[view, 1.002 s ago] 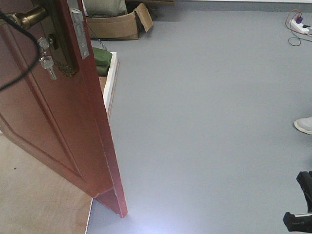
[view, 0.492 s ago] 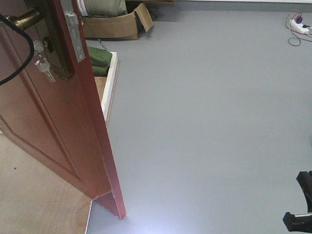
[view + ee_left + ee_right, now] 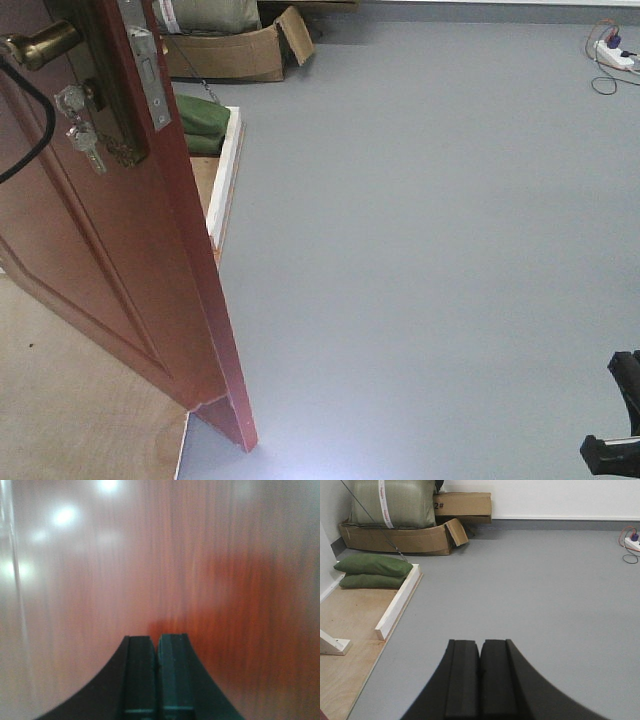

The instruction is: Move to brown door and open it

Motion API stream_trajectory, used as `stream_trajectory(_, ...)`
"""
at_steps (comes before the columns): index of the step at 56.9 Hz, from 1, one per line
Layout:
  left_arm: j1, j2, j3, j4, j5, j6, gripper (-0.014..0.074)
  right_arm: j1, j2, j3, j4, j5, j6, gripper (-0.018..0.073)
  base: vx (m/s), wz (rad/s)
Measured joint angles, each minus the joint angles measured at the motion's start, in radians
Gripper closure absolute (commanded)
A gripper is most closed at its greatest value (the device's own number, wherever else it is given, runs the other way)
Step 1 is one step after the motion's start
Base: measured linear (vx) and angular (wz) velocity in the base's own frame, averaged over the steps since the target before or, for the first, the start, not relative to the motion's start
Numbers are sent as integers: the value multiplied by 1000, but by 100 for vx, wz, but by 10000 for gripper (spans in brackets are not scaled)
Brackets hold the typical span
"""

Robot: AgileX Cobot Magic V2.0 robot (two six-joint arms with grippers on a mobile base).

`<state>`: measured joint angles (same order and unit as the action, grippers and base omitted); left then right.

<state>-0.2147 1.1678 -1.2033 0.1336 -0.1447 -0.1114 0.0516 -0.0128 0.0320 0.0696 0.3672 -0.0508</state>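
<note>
One cardboard box (image 3: 465, 504) beyond the brown door (image 3: 120, 270) reads "2#".

The brown door (image 3: 110, 260) stands ajar at the left of the scene, its narrow edge facing right and its lower corner nearest. It is glossy reddish-brown panelled wood. High up sit a curved brass lever handle (image 3: 40, 45), an ornate backplate (image 3: 118, 95) with keys (image 3: 80, 135) hanging from the lock, and a steel latch plate (image 3: 148, 75) on the edge. In the left wrist view its shiny grain (image 3: 210, 555) fills the frame.
</note>
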Motion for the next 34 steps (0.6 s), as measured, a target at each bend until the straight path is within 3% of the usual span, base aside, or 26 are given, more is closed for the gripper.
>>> stream_trajectory(15, 0, 1, 0, 7, 120, 38, 530, 0, 0, 0, 0, 0, 0, 559, 0, 0)
stream_trajectory(34, 0, 6, 0, 7, 138, 39, 530, 0, 0, 0, 0, 0, 0, 559, 0, 0)
